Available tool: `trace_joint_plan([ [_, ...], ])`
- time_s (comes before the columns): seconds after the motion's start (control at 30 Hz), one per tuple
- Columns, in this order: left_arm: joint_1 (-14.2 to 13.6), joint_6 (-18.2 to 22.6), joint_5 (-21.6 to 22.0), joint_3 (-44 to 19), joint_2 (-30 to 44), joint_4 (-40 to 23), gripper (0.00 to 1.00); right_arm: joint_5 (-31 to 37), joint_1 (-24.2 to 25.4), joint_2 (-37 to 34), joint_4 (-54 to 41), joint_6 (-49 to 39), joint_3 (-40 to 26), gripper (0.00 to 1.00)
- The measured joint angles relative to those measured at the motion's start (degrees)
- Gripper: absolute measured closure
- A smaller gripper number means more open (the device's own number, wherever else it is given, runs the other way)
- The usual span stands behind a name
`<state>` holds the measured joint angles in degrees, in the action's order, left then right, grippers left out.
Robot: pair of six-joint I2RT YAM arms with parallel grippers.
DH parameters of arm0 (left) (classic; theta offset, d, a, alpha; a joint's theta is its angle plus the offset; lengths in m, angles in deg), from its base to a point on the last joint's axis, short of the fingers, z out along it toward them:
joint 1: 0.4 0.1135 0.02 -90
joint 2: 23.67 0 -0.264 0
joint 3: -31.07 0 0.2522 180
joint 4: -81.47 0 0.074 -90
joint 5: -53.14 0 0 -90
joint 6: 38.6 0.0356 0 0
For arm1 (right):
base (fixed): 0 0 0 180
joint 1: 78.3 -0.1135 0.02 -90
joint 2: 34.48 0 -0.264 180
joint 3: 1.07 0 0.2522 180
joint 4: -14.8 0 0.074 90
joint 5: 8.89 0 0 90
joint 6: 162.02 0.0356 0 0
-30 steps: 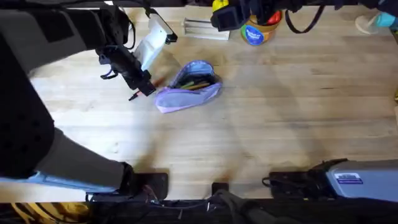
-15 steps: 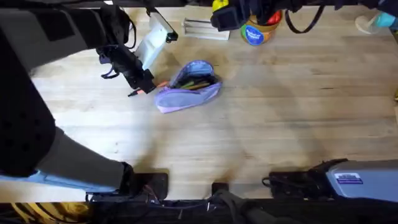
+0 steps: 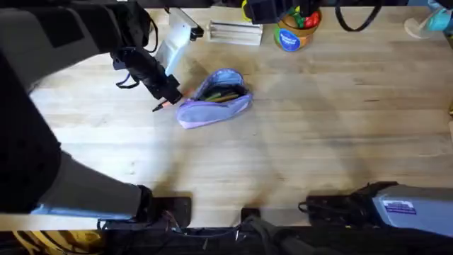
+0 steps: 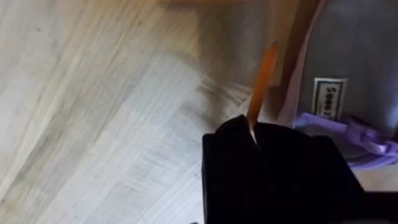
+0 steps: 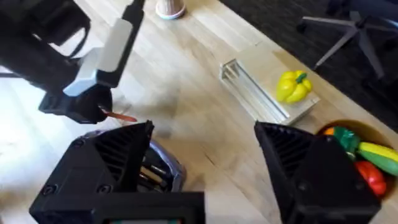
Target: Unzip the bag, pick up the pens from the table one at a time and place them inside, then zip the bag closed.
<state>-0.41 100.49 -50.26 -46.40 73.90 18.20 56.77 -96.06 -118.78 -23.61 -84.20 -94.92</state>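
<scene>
The lavender bag (image 3: 216, 103) lies unzipped on the table (image 3: 318, 120), with several pens (image 3: 225, 92) showing in its opening. My left gripper (image 3: 167, 100) hovers just left of the bag, shut on an orange pen (image 3: 163, 105). In the left wrist view the orange pen (image 4: 263, 71) sticks out of my left gripper (image 4: 252, 127) toward the bag (image 4: 357, 56). My right gripper (image 5: 204, 127) is open with nothing between its fingers, and it looks down on the bag (image 5: 163, 167), the left gripper (image 5: 93, 109) and its pen (image 5: 122, 116).
At the table's far edge stand a clear box (image 3: 233, 32) of white sticks and a brown bowl (image 3: 290, 37) of toy vegetables. A yellow toy pepper (image 5: 293, 86) lies by the box. A small tan cup (image 5: 169, 7) stands farther off.
My left gripper has shifted slightly right toward the bag with the orange pen in it. The bag has not moved.
</scene>
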Motion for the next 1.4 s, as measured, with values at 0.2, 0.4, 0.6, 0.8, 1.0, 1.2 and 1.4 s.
trace_joint_plan([
  [0.2,-0.1,-5.1,-0.7,0.0,-11.0,0.0,0.96,5.4,0.0,5.0,-0.1,0.0,0.0,0.003],
  [0.4,-0.2,-7.5,-5.4,-0.2,-20.6,0.0,0.96,7.0,0.4,8.3,-6.3,0.0,0.0,0.004],
  [0.6,-3.1,-12.1,-11.9,-0.2,-24.6,0.8,0.96,7.6,2.3,8.0,-15.4,0.0,0.0,0.003],
  [0.8,-9.3,-16.5,-18.4,-0.2,-24.5,6.1,0.96,7.7,4.9,8.0,-20.2,0.0,0.1,0.003],
  [1.0,-16.3,-22.0,-19.9,-0.2,-23.9,13.4,0.958,7.6,5.4,8.0,-20.1,0.0,3.3,0.003],
  [1.2,-21.6,-26.9,-19.4,-0.2,-17.5,14.2,0.958,7.0,5.4,8.0,-20.2,0.1,6.7,0.003],
  [1.4,-22.5,-29.4,-15.7,-0.2,-12.8,12.5,0.958,6.3,5.4,8.0,-20.2,0.2,6.9,0.003],
])
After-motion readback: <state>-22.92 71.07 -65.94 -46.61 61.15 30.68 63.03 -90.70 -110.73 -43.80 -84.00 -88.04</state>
